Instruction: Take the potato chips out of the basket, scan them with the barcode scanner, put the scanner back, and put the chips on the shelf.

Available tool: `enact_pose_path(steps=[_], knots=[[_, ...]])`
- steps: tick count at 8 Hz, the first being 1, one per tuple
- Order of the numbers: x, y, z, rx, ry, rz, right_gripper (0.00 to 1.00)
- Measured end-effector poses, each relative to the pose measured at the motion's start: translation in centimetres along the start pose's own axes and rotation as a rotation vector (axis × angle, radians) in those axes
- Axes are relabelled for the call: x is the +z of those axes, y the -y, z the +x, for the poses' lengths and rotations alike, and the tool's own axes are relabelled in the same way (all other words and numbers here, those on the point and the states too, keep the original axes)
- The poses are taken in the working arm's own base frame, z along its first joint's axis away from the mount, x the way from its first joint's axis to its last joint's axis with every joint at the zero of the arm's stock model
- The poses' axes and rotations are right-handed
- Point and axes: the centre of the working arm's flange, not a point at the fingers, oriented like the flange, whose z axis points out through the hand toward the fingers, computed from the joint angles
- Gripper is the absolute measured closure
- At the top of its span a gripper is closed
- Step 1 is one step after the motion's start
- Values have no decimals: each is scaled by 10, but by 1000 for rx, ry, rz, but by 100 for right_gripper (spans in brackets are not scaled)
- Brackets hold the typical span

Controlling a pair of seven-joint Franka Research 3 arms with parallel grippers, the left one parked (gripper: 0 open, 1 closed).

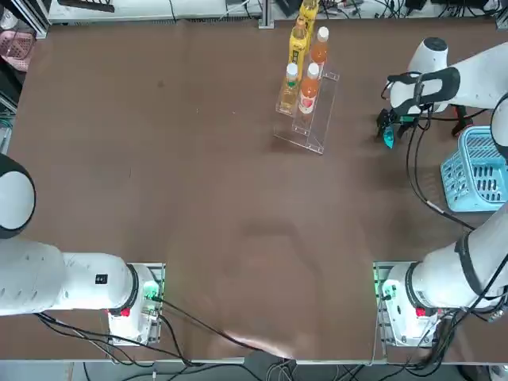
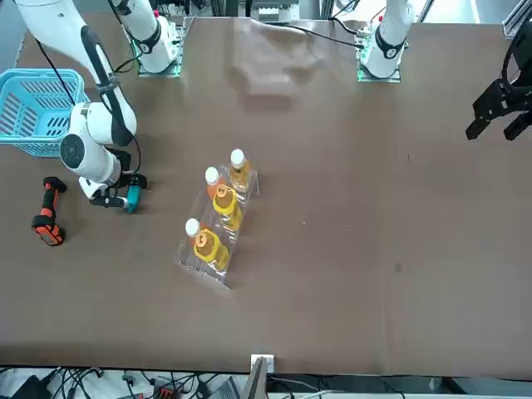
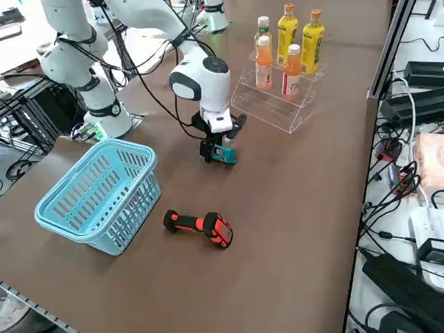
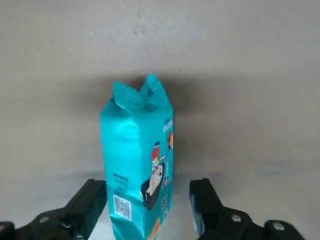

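Brown table (image 1: 198, 198); upright-looking teal chips packet (image 4: 137, 160), cartoon-printed, between the spread right gripper (image 4: 148, 192).

Comprises two yellow bottles (image 3: 311, 47), three white-capped bottles (image 3: 291, 75), one chips packet (image 4: 135, 165), one basket (image 3: 132, 218), one scanner (image 3: 201, 223), one shelf (image 3: 274, 114).

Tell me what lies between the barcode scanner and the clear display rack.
The right gripper, over the chips, stands between scanner and rack in the right side view.
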Motion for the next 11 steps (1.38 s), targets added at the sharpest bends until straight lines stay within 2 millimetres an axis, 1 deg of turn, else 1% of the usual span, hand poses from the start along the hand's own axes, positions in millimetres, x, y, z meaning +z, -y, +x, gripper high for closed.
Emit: enact_pose_path(steps=[1,2,3,4,5,6,7,8,9,10,11], knots=[[-2,0,2,0,-6,0,0],[-10,0,5,0,-25,1,0],[-26,0,10,-5,-60,2,0],[-51,-3,15,-21,-107,2,0],[-79,-13,18,-47,-153,-3,0],[-103,-38,21,-79,-172,-13,0],[-122,-73,24,-111,-171,-21,0],[-132,-116,24,-134,-169,-28,0],[-133,-158,17,-151,-165,-32,0],[-127,-198,6,-160,-155,-33,0],[-117,-238,-6,-159,-146,-33,0]])
